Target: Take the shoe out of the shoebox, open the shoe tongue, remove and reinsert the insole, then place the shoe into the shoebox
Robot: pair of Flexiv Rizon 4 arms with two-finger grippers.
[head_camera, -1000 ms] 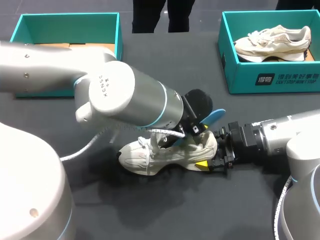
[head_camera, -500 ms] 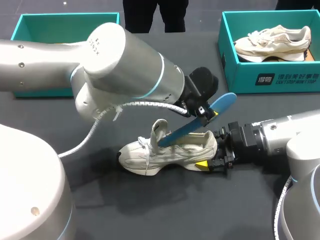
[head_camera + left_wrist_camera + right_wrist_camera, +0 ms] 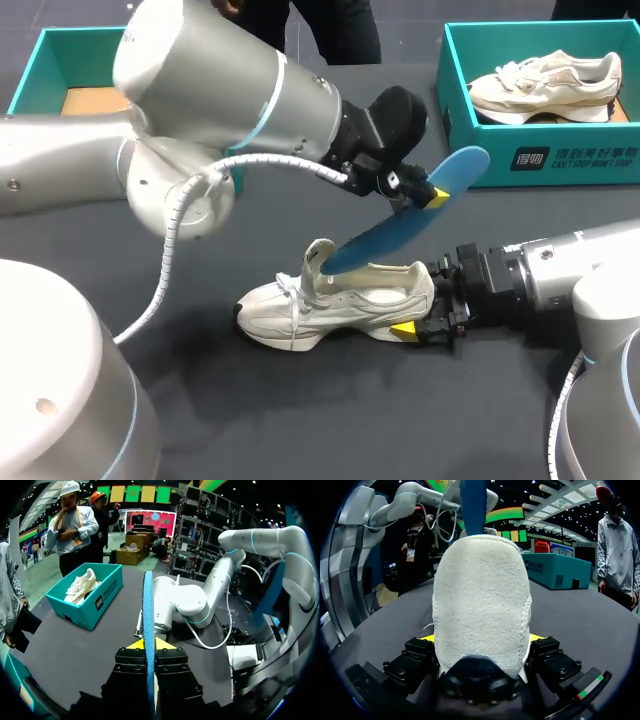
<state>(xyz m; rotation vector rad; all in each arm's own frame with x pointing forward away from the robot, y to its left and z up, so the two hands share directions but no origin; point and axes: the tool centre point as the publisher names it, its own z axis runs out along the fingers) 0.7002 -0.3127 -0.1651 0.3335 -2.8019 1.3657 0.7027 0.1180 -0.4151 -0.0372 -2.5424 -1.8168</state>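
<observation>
A cream shoe (image 3: pixel 335 300) lies on its sole on the dark table, toe to the left, tongue raised. My right gripper (image 3: pixel 428 315) is shut on its heel; in the right wrist view the heel (image 3: pixel 480 600) fills the space between the fingers. My left gripper (image 3: pixel 425 193) is shut on a blue insole (image 3: pixel 400 225), held slanted above the shoe. The insole's lower end hangs close to the tongue. In the left wrist view the insole (image 3: pixel 148 605) shows edge-on between the shut fingers of the left gripper (image 3: pixel 148 647).
A teal shoebox (image 3: pixel 540 160) at the back right holds a second cream shoe (image 3: pixel 545 85). Another teal box (image 3: pixel 40 60) stands at the back left with only cardboard showing inside. My left arm's thick links span the table's left and middle.
My left arm has risen and swung back, drawing the blue insole up out of the shoe. The right gripper and the shoe have stayed put.
</observation>
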